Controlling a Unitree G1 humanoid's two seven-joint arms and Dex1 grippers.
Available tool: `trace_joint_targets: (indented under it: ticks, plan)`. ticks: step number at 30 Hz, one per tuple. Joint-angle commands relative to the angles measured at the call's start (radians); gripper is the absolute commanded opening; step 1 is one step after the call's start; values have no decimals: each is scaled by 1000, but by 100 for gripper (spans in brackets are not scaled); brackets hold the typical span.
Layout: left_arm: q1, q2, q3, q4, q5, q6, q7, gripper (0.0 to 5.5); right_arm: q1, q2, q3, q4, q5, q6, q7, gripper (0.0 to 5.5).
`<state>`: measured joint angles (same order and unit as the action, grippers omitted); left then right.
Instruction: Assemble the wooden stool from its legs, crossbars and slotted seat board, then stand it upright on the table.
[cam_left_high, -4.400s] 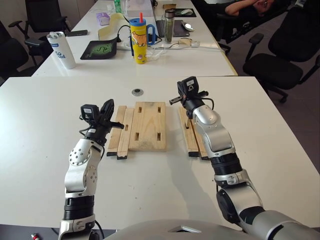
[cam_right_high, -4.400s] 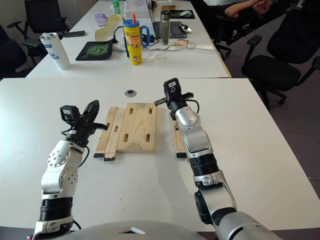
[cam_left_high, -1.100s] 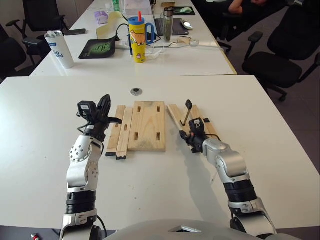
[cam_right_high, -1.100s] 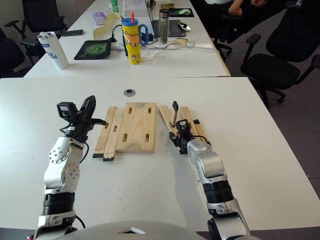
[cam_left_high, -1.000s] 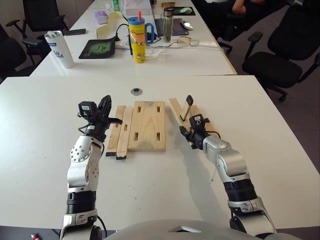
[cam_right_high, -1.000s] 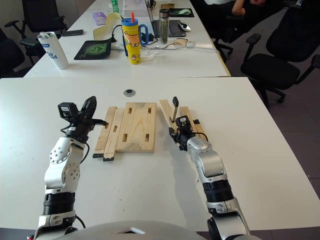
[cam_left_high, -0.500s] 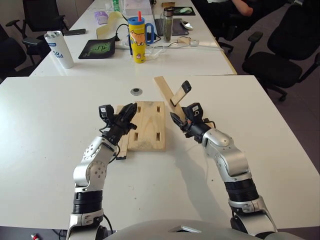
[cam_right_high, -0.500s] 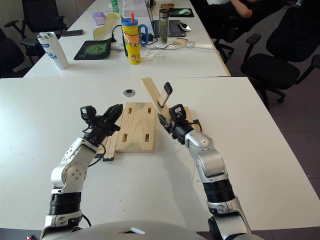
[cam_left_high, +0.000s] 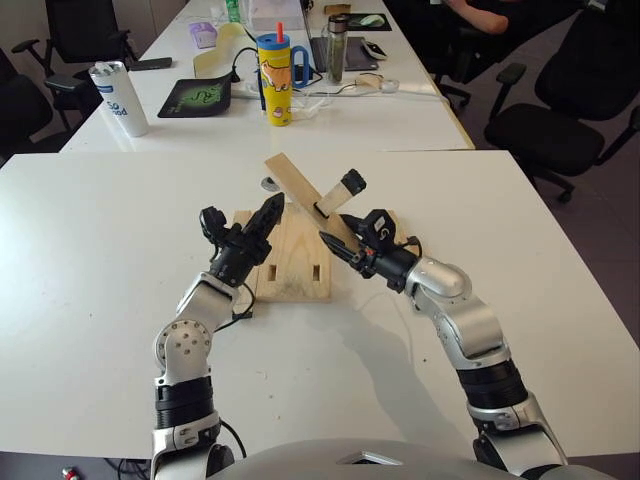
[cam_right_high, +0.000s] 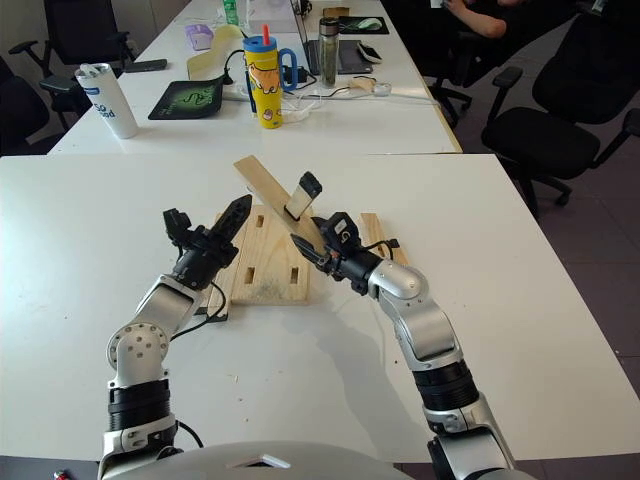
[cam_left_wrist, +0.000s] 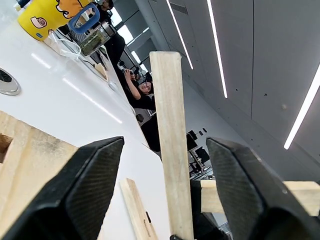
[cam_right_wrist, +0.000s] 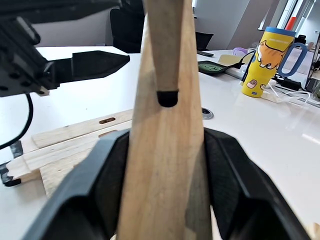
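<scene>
My right gripper (cam_left_high: 343, 254) is shut on the lower end of a wooden stool leg (cam_left_high: 296, 189) with a short crossbar (cam_left_high: 340, 190) sticking out of it. The leg is tilted up and back over the slotted seat board (cam_left_high: 297, 272), which lies flat on the table. My left gripper (cam_left_high: 266, 214) is open, and in the left wrist view the leg (cam_left_wrist: 171, 150) stands between its fingers (cam_left_wrist: 92, 192) with a gap on each side. More leg pieces (cam_right_wrist: 75, 134) lie beside the board under my left arm. Another piece (cam_right_high: 375, 232) lies to the board's right.
A cable grommet (cam_right_wrist: 207, 114) sits in the white table (cam_left_high: 90, 290) just behind the board. On the far table stand a yellow mug (cam_left_high: 277, 80), a white tumbler (cam_left_high: 120, 100) and a dark mouse pad (cam_left_high: 198, 97). Office chairs (cam_left_high: 560, 130) stand to the right.
My right gripper has picked the leg up from right of the board and carried it left over the board. My left gripper has swung up from the left pieces to straddle the leg.
</scene>
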<state>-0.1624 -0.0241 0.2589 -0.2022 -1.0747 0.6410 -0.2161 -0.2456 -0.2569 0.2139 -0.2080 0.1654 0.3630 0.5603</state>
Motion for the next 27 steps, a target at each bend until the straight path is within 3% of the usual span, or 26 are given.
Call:
trace_joint_targets:
  ticks: [1,11,23,27]
  plan:
    - [-25,-26,14,-6,-93,27,43,305,2,-16,23,-7,-10,-45,30,208]
    - [-7,-29,22,-36,-160,22,98,305,36,-27,60,-48,28,-56,105,208]
    - [-30,7,15,-18,-173,38,108,134,37,-17,72,-24,23,-87,121,208]
    - [-32,12,18,-13,-179,37,122,112,37,-9,72,-23,25,-94,114,208]
